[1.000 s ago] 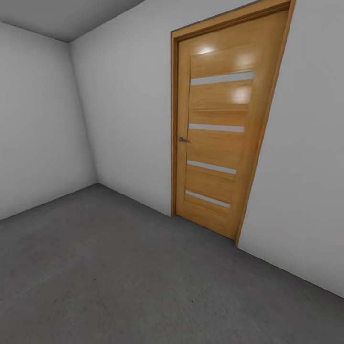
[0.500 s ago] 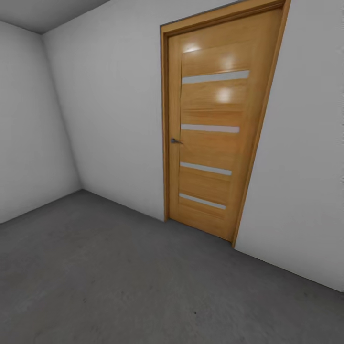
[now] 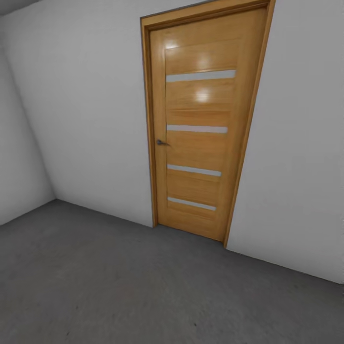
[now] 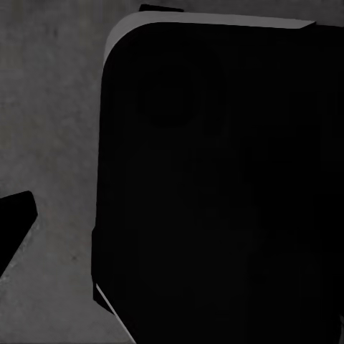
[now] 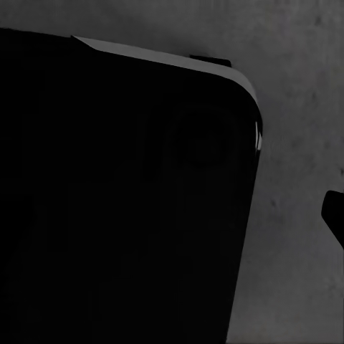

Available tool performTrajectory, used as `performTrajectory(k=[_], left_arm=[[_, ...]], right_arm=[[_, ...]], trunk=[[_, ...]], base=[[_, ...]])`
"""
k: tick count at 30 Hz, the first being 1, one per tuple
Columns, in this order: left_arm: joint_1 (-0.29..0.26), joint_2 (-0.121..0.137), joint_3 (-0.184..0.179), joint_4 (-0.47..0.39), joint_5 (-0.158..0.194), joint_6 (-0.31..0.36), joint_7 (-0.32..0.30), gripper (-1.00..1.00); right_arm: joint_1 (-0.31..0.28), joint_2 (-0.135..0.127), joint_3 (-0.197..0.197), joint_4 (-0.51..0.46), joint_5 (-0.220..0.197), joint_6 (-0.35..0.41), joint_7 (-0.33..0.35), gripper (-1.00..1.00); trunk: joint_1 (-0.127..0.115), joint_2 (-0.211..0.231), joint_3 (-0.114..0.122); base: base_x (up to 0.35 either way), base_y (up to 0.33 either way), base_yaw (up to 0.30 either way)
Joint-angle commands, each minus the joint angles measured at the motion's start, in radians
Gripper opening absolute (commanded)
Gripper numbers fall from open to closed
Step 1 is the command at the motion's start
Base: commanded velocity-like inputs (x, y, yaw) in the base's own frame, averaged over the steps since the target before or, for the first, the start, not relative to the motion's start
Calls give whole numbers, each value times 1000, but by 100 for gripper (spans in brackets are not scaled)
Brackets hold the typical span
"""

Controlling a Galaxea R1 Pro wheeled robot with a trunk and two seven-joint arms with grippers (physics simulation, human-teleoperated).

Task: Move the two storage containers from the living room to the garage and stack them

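Observation:
I am in the garage, facing pale grey walls (image 3: 86, 119) over the dark grey concrete floor (image 3: 119, 286). The two storage containers and the living room are out of view. In the left wrist view a black finger tip (image 4: 16, 223) juts in at the edge, beside a large black rounded part of the robot (image 4: 215, 186) above the floor. The right wrist view has the same kind of dark body (image 5: 122, 201) and a sliver of a black finger (image 5: 335, 215). I cannot tell how the jaws of either gripper stand.
A shut wooden door (image 3: 200, 124) with several frosted strips and a small handle (image 3: 161, 142) stands in the wall ahead. A room corner lies at the left (image 3: 53, 196). Bare concrete stretches in front of me.
The whole head view has swung to the right, so the door and the room corner now sit further left in the picture. Nothing in the room itself has moved.

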Motion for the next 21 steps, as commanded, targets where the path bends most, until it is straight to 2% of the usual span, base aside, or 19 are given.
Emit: performTrajectory(k=[1, 21], left_arm=[[0, 0, 0, 0, 10, -1, 0, 100], [0, 0, 0, 0, 10, -1, 1, 100]], right_arm=[[0, 0, 0, 0, 7, -2, 0, 100], [0, 0, -2, 0, 6, -2, 0, 100]], trunk=[[0, 0, -1], [0, 0, -1]], base=[[245, 276, -281], [245, 276, -282]])
